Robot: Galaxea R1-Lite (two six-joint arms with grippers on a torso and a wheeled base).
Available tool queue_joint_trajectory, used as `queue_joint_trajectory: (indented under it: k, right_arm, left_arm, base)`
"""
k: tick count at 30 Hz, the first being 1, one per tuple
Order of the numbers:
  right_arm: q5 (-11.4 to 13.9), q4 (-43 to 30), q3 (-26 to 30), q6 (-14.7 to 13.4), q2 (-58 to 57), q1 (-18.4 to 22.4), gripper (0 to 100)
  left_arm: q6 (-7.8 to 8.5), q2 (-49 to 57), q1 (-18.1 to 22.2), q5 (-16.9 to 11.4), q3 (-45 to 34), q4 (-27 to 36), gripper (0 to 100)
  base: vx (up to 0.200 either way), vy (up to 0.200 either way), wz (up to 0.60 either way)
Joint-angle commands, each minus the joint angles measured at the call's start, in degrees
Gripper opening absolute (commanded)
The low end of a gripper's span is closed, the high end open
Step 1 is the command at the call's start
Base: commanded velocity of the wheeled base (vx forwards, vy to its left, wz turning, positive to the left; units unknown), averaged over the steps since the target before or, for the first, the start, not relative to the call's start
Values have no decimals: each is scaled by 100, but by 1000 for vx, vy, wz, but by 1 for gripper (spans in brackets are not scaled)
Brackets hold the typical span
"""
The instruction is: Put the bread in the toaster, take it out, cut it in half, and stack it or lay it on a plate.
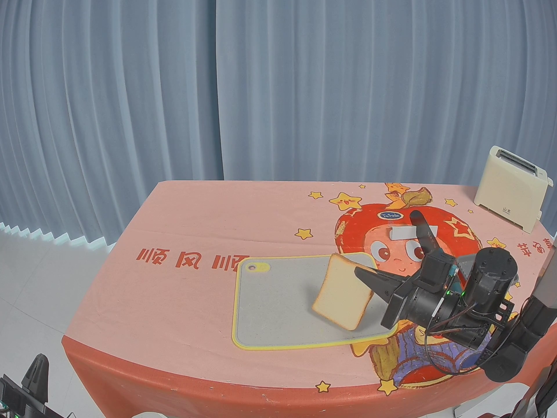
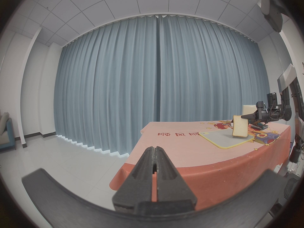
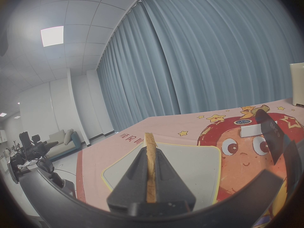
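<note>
Head above, wrists level; shared table [image 1: 191,222]

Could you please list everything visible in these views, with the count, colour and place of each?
bread: one slice, pale tan, held tilted on edge over the cutting board's right part
cutting board: one, grey with yellow rim, near middle of the table
toaster: one, cream, far right corner of the table
knife-like item: one, dark with a pale grey part, right of the board's far end
table: one, pink cloth with cartoon print
curtain: blue-grey, behind the table
sofa: one, pale with blue side, far across the room
right end effector: black, shut on the bread
left end effector: black, shut, low off the table's near left corner
</note>
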State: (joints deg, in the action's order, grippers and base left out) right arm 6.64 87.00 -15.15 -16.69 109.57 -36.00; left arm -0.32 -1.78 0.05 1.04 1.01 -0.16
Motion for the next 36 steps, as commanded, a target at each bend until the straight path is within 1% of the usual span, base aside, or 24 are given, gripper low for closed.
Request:
queue_joint_trajectory:
  k: [1, 12, 25, 30, 33, 35, 36]
  right_arm:
    - [4, 1, 4, 8, 38, -4, 0]
    - [4, 1, 4, 17, 47, -12, 0]
    - [4, 1, -76, -80, 100, 5, 0]
    - [4, 1, -163, -537, 179, -12, 0]
    - [12, 1, -234, -687, 276, -12, 0]
    - [4, 1, -374, -818, 372, -21, 0]
    - [4, 1, -374, -818, 372, -21, 0]
  left_arm:
    - [-3, -7, 4, 2, -101, -2, 0]
    - [-3, -7, 4, 2, -101, -2, 0]
    - [-3, -7, 4, 2, -101, -2, 0]
    - [-3, -7, 4, 2, -101, -2, 0]
    - [-3, -7, 4, 2, -101, -2, 0]
    - [-3, -7, 4, 2, -101, -2, 0]
    - [-3, -7, 4, 2, -101, -2, 0]
  base:
    - [0, 0, 0]
    - [0, 0, 0]
    - [0, 0, 0]
    - [0, 0, 0]
    - [0, 0, 0]
    - [0, 0, 0]
    - [0, 0, 0]
